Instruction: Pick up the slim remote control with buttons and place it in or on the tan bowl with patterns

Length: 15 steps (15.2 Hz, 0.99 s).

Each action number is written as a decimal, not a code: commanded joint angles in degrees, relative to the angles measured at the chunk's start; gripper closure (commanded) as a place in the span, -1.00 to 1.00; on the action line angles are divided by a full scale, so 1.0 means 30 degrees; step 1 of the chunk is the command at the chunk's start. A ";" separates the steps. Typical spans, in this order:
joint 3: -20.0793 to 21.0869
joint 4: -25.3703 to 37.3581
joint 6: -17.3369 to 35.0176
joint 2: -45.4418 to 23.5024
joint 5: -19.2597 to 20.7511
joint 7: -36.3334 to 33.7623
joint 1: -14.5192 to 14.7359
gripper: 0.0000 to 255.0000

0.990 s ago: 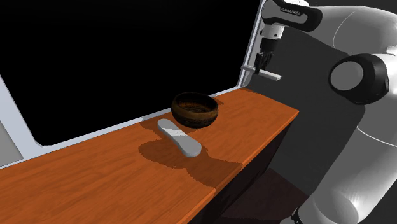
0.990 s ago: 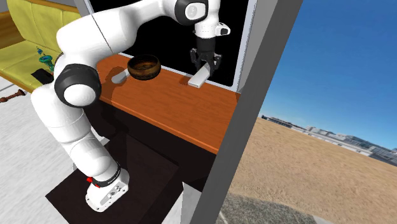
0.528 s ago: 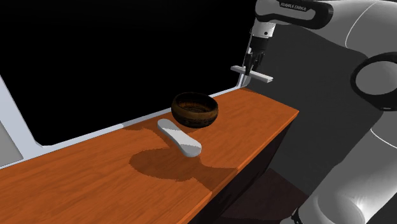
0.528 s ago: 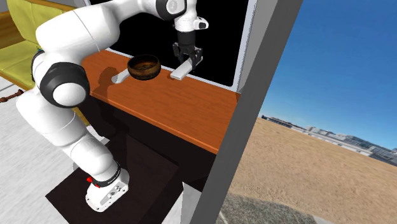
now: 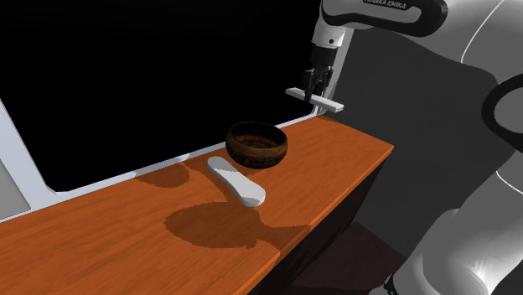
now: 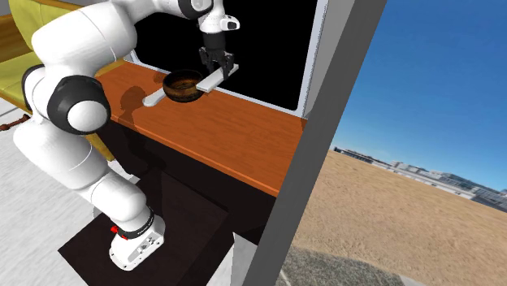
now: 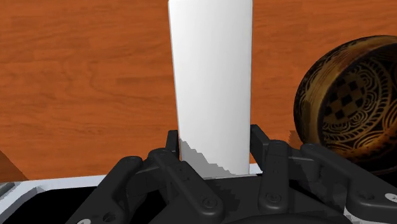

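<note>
**Remote in the air, not yet over the bowl**

My biggest worry is letting go too soon. The remote [image 5: 315, 98] hangs above the desk [image 5: 126, 239], up and toward the shoulder view's right of the bowl [image 5: 256, 144]. In the wrist view the bowl sits off to one side of the slab, not beneath it. Released here, I judge it would land on the wood.

The second worry is the grip. I hold a long, flat, white slab near its middle, so it sticks out on both sides of my fingers. A sudden swing could make it pivot or slide out of the pinch. It also looks long against the bowl's mouth, so if I set it down off-centre it could teeter on the rim and tip out.

Third, a white rounded object [image 5: 237, 182] lies on the desk just beside the bowl, with the pale sill [image 5: 100, 183] running behind. Coming in low could clip the bowl's wall and shove it, or knock that neighbour.

My fingers [image 7: 257, 141] are closed onto the remote's two long edges, opened no wider than the slab itself, clasping it near its middle. They touch nothing else. The slab lies roughly level, clear of the desk.
</note>
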State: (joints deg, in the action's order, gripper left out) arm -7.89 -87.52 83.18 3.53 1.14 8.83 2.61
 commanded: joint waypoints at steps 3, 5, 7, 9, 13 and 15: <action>0.1061 -0.0153 0.0040 0.0088 -0.0077 -0.2010 0.0914 1.00; 0.1561 -0.0003 -0.0006 -0.0028 -0.0131 -0.2941 0.1342 1.00; 0.2055 0.0247 -0.0066 -0.0228 -0.0182 -0.3867 0.1771 1.00; 0.2538 0.0599 -0.0144 -0.0511 -0.0223 -0.4788 0.2205 1.00; 0.3473 0.1631 -0.0364 -0.1335 -0.0251 -0.6615 0.3095 1.00; 0.3922 0.2324 -0.0518 -0.1881 -0.0227 -0.7521 0.3557 1.00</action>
State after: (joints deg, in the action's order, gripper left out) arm 3.00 -82.18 81.80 -0.70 0.42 -11.89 12.38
